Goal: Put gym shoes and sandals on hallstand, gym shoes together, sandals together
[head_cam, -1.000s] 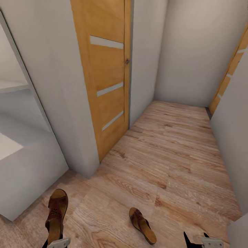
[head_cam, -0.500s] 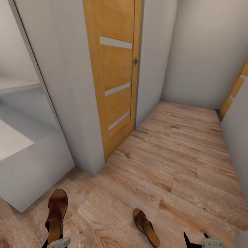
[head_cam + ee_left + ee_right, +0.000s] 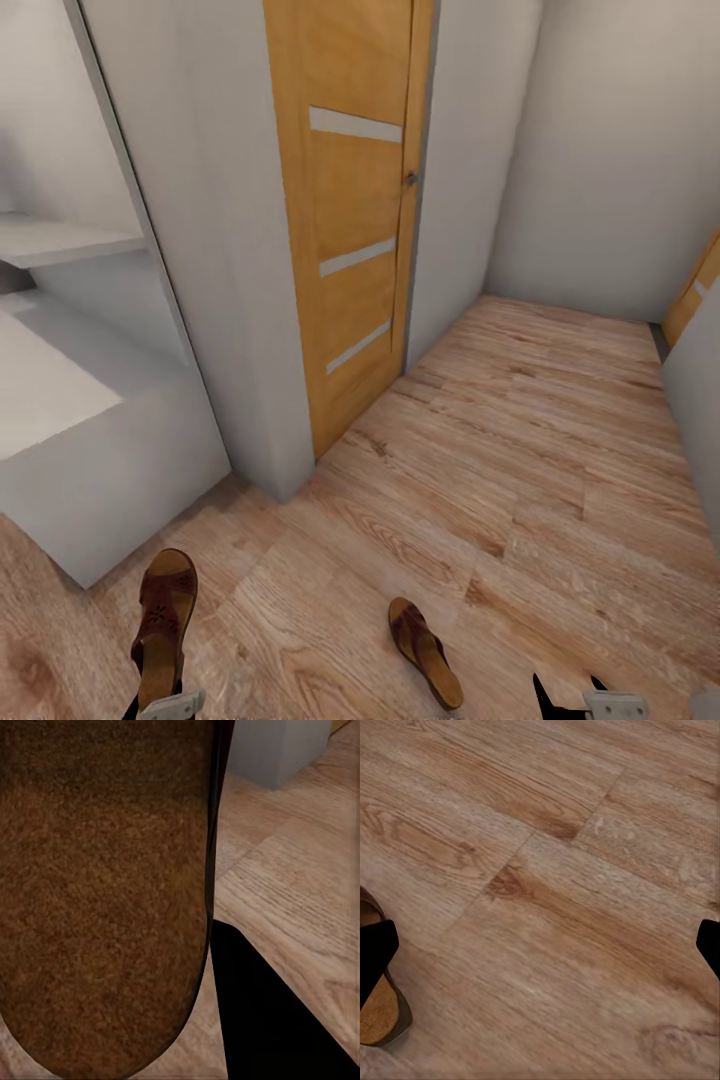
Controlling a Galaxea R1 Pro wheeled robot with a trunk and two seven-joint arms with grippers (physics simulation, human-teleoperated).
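Sandal (image 3: 163,635) sits clamped in the left gripper (image 3: 158,706), near the hallstand (image 3: 110,470). Looks light, flat, fairly stiff; pinch its heel edge. Right gripper (image 3: 573,697) spread wide, empty.

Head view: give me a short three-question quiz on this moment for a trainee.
1. True or false: the loose sandal lies on the corridor floor.
2. What does the left gripper hold? A) a gym shoe B) the other sandal C) nothing
3. Fill in: the hallstand stands on the robot's ____ side.

Key: 1 true; 2 B; 3 left.
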